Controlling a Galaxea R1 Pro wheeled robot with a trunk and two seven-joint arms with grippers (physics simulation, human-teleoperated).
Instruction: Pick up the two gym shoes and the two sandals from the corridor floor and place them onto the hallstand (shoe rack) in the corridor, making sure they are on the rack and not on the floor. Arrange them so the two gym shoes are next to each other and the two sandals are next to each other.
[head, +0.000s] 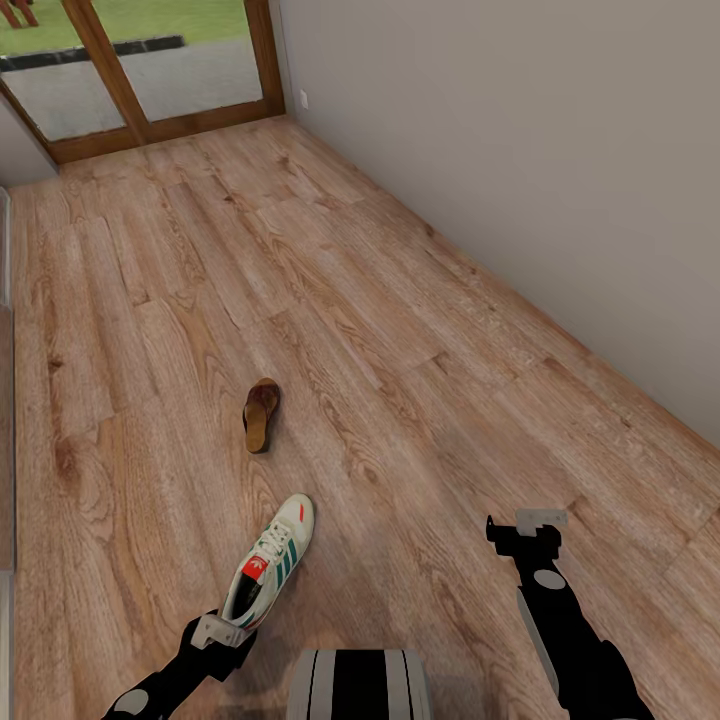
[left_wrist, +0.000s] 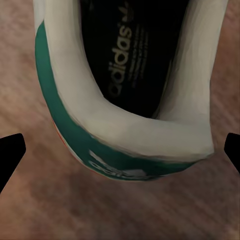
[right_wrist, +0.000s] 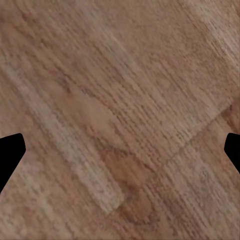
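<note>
One gym shoe, white with green stripes and a red tongue patch, lies on the corridor floor, toe pointing away from me. My left gripper is right at its heel. Up close, the shoe's teal-and-white heel sits between the wide-open fingers of the left gripper, and neither fingertip touches it. One brown sandal lies further ahead on the planks. My right gripper hangs open over bare floor; the right gripper holds nothing. The hallstand is out of view.
A grey wall runs along the right side. A wood-framed glass door closes the far end. A grey furniture edge shows at the far left. My base is at the bottom.
</note>
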